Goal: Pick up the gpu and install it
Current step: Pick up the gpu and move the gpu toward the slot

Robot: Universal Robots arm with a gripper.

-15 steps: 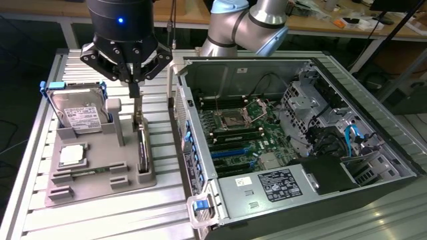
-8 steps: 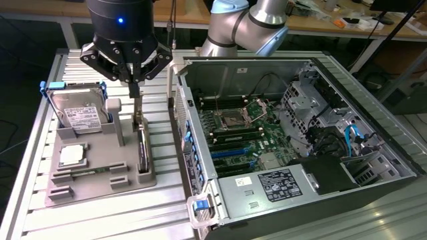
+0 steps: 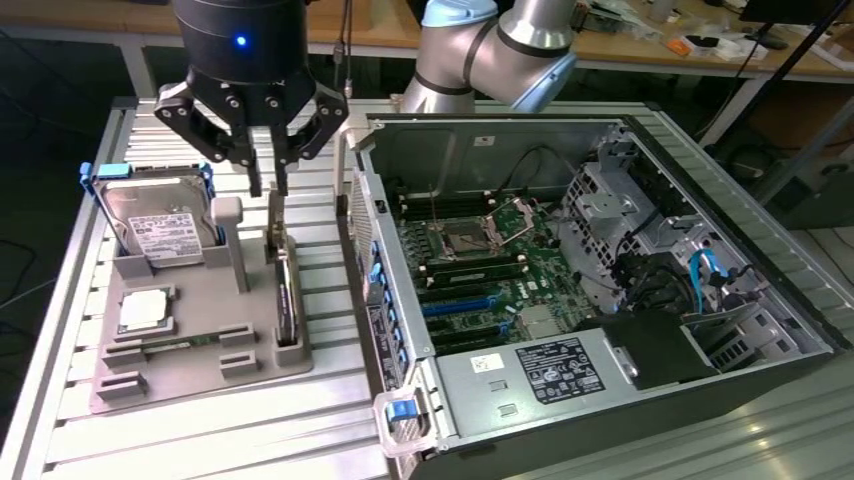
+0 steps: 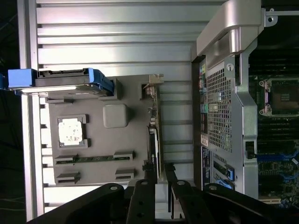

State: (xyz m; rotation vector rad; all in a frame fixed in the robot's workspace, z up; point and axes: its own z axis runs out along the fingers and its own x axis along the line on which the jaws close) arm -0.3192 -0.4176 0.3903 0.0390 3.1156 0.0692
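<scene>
Foreground: found a slatted aluminium table (image 3: 200, 440) carrying a grey holder tray (image 3: 200, 378) toward the surface's edge at the exterior view's left. Recorded a small square silver chip (image 3: 144, 312) seated flat about midway along the tray's edge on that same side. Located the gpu (image 3: 282, 298) standing on its long edge in a slot along the tray's edge facing the computer case (image 3: 747, 390), silvery bracket at the far end, not yet lifted out. Logged a hard drive (image 3: 158, 230) in a blue frame, upright at the tray's far corner. Observed the gripper (image 3: 267, 190) poised above the gpu and in line with the card, fingers (image 4: 142, 198) slightly parted with a narrow gap between them. Could not confirm contact with the card. Noted the case open-sided just beside the tray, motherboard (image 3: 494, 265) exposed, and the arm (image 3: 494, 50) rising behind it.
</scene>
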